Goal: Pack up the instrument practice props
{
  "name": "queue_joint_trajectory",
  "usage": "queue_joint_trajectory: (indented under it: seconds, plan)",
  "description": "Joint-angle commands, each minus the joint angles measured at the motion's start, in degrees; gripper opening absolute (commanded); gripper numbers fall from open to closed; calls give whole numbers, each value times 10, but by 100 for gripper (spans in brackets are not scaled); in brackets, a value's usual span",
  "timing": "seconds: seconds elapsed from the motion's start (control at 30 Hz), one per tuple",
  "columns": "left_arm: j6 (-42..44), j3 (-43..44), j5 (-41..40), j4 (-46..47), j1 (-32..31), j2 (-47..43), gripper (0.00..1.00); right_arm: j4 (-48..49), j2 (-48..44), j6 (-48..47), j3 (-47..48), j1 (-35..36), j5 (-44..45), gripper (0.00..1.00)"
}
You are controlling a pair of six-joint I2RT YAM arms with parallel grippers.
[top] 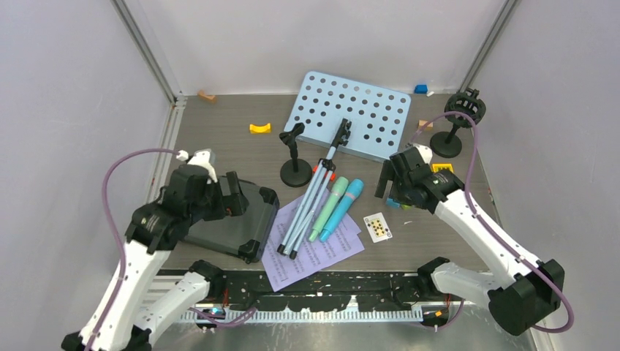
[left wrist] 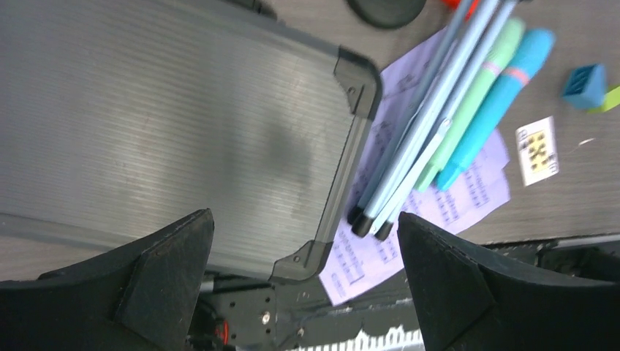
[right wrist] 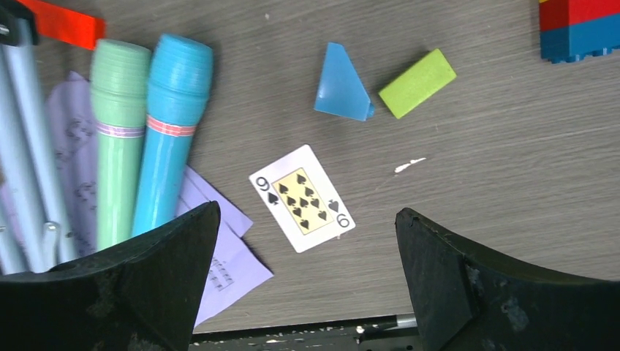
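The pale blue perforated music rack (top: 354, 113) lies flat at the back, its folded tripod legs (top: 311, 208) stretching toward me over the lilac sheet-music pages (top: 314, 252). A green microphone (top: 329, 207) and a blue microphone (top: 342, 208) lie side by side on the pages. One black round-based mic pole (top: 295, 167) stands mid-table, another (top: 450, 130) at the back right. My left gripper (top: 235, 196) (left wrist: 303, 219) hovers open over a closed dark case (left wrist: 168, 124). My right gripper (top: 393, 179) (right wrist: 307, 212) hangs open above the table, just right of the microphones (right wrist: 172, 139).
A nine-of-spades playing card (right wrist: 301, 197) lies right of the pages. Small toy blocks are scattered about: blue (right wrist: 340, 93), lime green (right wrist: 417, 82), red-and-blue (right wrist: 577, 25), orange (top: 259, 128), yellow (top: 441, 167). The case (top: 234, 219) fills the near left. Walls enclose the table.
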Motion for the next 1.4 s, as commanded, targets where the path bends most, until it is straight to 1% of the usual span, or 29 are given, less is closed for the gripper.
queue_joint_trajectory:
  seconds: [0.0, 0.03, 0.07, 0.1, 0.17, 0.23, 0.27, 0.3, 0.37, 0.4, 0.47, 0.5, 0.63, 0.67, 0.73, 0.9, 1.0, 1.1, 1.2, 1.27, 1.33, 1.37]
  plan:
    - [7, 54, 27, -97, -1, 122, 100, -28, 26, -20, 10, 3, 25, 96]
    - [16, 79, 24, -123, -1, 148, 100, -28, 32, -21, 10, 2, 18, 96]
    - [19, 101, 9, -151, -1, 164, 100, -29, 34, -20, 10, 2, 13, 96]
    - [18, 114, -18, -158, -1, 171, 100, -29, 35, -19, 11, 3, 2, 96]
    - [13, 120, -58, -143, -1, 155, 100, -27, 33, -15, 11, 3, -8, 96]
    - [11, 114, -60, -101, -1, 119, 100, -27, 29, -13, 12, 3, -12, 96]
    - [-4, 105, -58, -81, -1, 97, 100, -28, 25, -13, 12, 3, -12, 96]
    - [-11, 94, -47, -59, -1, 80, 100, -29, 23, -14, 12, 3, -12, 96]
    - [10, 80, 18, -26, -1, 64, 100, -31, 18, -14, 12, 3, -11, 96]
    - [12, 81, 49, -24, -1, 60, 99, -32, 15, -15, 12, 3, -10, 96]
    - [21, 90, 106, -29, -1, 84, 98, -32, 13, -19, 11, 3, -10, 95]
    - [29, 95, 117, -27, -1, 89, 98, -33, 13, -22, 11, 3, -9, 95]
    - [39, 123, 75, -31, -1, 91, 98, -43, 2, -30, 28, 2, -2, 94]
    - [41, 129, 52, -30, -1, 86, 98, -45, -2, -34, 33, 3, -2, 93]
    - [47, 141, 38, -28, -1, 79, 98, -49, -19, -51, 52, 3, -9, 93]
    - [51, 197, -2, -61, -1, 82, 98, -73, -50, -111, 135, 2, -4, 95]
    - [55, 227, -4, -64, -1, 75, 98, -93, -62, -133, 180, 3, 18, 95]
    - [56, 243, -2, -51, -1, 57, 98, -90, -97, -164, 210, 3, 24, 98]
    - [56, 244, -2, -33, -1, 37, 98, -72, -134, -180, 219, 3, 28, 99]
    - [55, 233, 1, -21, -1, 22, 98, -47, -169, -183, 207, 3, 31, 99]
    - [52, 221, 2, -10, -1, 9, 98, -16, -224, -183, 185, 3, 34, 99]
    - [49, 215, 0, -8, -1, 4, 98, -7, -232, -183, 168, 3, 36, 99]
